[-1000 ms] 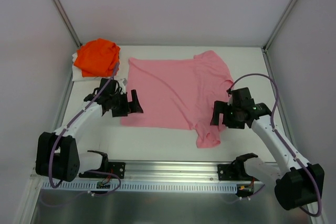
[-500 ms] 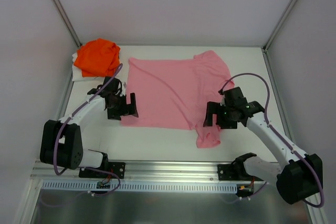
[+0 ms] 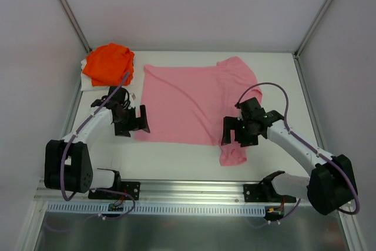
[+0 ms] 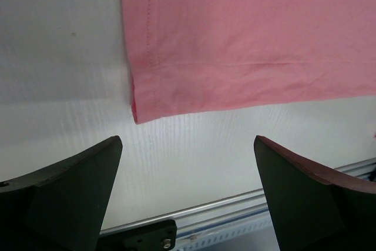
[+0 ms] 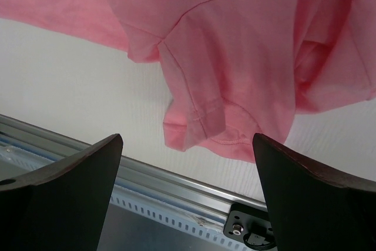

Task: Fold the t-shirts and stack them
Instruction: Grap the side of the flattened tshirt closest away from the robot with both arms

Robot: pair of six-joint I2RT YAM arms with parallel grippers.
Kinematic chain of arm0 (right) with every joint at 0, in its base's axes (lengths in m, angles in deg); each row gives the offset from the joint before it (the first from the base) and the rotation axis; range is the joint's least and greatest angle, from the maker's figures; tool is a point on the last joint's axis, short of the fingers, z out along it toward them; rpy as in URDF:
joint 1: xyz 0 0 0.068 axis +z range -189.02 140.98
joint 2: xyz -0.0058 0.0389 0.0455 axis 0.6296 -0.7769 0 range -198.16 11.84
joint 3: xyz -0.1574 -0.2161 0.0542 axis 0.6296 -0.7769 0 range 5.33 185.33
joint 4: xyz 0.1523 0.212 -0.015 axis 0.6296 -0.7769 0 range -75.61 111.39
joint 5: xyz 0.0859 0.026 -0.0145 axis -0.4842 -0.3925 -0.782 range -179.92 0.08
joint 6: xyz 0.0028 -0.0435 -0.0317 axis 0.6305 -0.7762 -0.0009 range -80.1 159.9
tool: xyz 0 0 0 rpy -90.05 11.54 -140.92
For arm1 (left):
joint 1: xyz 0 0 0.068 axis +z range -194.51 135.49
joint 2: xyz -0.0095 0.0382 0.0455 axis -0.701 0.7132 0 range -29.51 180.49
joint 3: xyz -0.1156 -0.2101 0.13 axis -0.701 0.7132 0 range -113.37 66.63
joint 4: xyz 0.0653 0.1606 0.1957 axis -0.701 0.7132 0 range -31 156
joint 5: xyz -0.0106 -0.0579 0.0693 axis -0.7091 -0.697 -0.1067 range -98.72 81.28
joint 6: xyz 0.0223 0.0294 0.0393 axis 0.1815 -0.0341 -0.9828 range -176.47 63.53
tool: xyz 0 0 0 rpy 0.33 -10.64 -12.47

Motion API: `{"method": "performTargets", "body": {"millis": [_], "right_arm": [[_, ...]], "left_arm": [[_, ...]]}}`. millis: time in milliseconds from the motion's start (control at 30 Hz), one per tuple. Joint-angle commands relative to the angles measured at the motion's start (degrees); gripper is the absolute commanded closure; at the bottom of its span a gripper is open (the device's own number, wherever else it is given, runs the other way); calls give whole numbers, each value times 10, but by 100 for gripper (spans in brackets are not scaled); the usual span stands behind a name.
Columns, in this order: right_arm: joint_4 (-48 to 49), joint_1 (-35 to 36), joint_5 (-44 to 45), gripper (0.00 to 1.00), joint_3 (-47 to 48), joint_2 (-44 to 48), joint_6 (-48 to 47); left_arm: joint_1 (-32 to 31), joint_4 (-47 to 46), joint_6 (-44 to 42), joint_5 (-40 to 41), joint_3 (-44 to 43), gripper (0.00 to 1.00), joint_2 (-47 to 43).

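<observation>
The light pink t-shirt (image 3: 194, 101) lies spread on the white table, its near sleeve (image 3: 233, 154) bunched toward the front edge. My left gripper (image 3: 141, 123) is open and empty beside the shirt's near left corner (image 4: 141, 107). My right gripper (image 3: 230, 136) is open and empty over the shirt near the bunched sleeve (image 5: 202, 121). The bright orange t-shirt (image 3: 108, 63) lies folded at the back left corner.
The orange shirt rests on a white cloth (image 3: 88, 83). An aluminium rail (image 3: 188, 189) runs along the table's front edge. White walls with metal posts (image 3: 67, 10) enclose the back and sides.
My right gripper has moved left onto the pink shirt beside its near sleeve. My left gripper has shifted slightly left and toward the front edge at the shirt's corner. Both stay open.
</observation>
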State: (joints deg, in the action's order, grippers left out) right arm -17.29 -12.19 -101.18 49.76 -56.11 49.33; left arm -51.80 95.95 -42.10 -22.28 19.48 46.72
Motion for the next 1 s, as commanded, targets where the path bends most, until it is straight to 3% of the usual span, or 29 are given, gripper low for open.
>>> {"method": "performTargets", "body": {"millis": [0,100,267,433,800,867,967], "right_arm": [[14,16,-10,0,26,-21,14],[19,24,-10,1,27,-32,14],[19,27,-7,2,26,-35,13],[19,29,-16,20,21,-45,9],[28,29,-24,21,10,-54,10],[31,28,-31,27,8,-58,10],[35,28,-47,51,7,-68,9]], "left_arm": [[31,8,6,-86,-22,1,-2],[60,-31,31,-150,10,1,-3],[68,-49,32,-153,33,1,-13],[68,-56,34,-167,36,1,-4],[68,-43,26,-172,26,1,1],[68,-46,28,-173,25,1,1],[68,-43,28,-176,21,2,3]]}}
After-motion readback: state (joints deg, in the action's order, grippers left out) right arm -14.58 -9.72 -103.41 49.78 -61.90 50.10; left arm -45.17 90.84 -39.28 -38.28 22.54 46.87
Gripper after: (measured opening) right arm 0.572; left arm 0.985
